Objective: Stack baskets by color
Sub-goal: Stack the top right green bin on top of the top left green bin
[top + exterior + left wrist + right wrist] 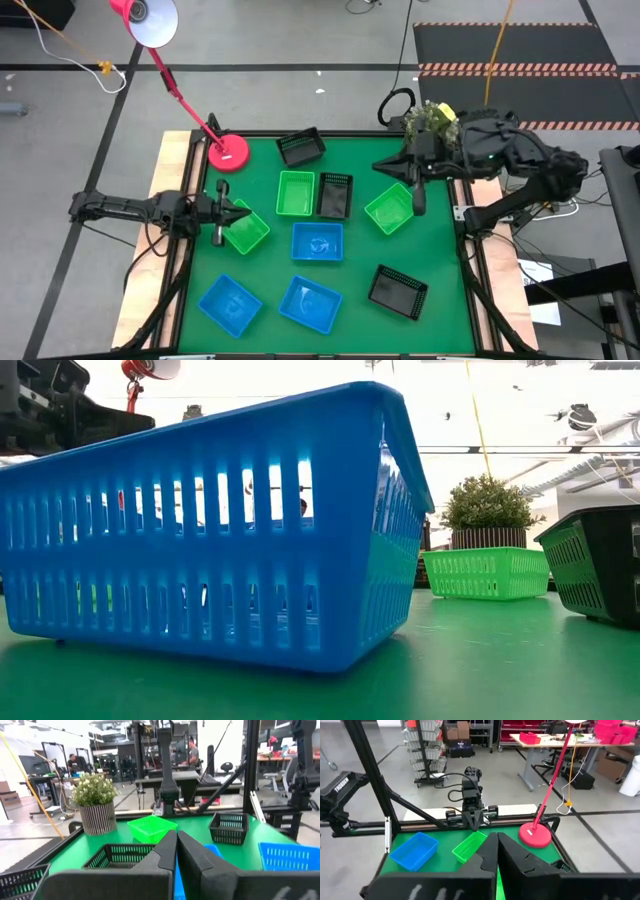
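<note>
Here the middle green basket lies lengthwise toward the lamp side.

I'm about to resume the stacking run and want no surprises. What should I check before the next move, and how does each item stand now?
1. Left gripper empty: ok, shut on nothing, at a green basket.
2. Right gripper empty: ok, shut, beside another green basket.
3. Any baskets stacked by color: not ok, all nine lie separate on the table.
4. Fingers opened for a grasp: not ok, both shut.
5. Pink lamp clear of the left arm's path: cannot tell.
</note>
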You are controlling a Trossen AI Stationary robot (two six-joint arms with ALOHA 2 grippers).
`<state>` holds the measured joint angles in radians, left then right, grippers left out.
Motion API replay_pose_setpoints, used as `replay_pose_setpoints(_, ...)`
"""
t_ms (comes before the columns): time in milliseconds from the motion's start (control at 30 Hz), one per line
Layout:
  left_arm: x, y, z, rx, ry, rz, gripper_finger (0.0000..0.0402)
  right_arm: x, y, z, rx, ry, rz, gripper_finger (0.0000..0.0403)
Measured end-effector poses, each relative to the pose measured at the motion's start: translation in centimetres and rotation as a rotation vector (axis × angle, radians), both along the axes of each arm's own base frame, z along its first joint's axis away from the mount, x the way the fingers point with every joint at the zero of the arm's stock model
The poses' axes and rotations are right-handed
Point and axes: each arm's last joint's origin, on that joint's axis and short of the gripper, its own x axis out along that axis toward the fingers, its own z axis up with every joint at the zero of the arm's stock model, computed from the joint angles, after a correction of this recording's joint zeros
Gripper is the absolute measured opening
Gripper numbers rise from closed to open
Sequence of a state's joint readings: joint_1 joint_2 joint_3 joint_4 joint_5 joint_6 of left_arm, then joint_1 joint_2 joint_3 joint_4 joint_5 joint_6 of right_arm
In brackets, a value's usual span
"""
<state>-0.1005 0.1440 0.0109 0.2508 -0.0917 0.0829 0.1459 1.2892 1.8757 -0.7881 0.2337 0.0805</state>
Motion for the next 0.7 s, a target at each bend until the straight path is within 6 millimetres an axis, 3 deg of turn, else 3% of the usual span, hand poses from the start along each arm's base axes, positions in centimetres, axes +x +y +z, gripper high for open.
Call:
replay_pose_setpoints(167,-0.1,0.2,1.0,-0.156,-0.059,0.044,0.0017,0.5,0.1,-0.9,0.008,0.029,-0.004,0.0)
replay_pose_setpoints(300,-0.2,0.2,3.2,-0.19,-0.034,0.04,0.0005,0.6,0.1,-1.1,0.007,0.033,-0.005,0.0)
replay_pose_setpoints(700,0.5,0.2,15.9,-0.143,0.069,0.082,0.0006,0.7,-0.1,-1.3,-0.022,0.046,-0.006,0.0)
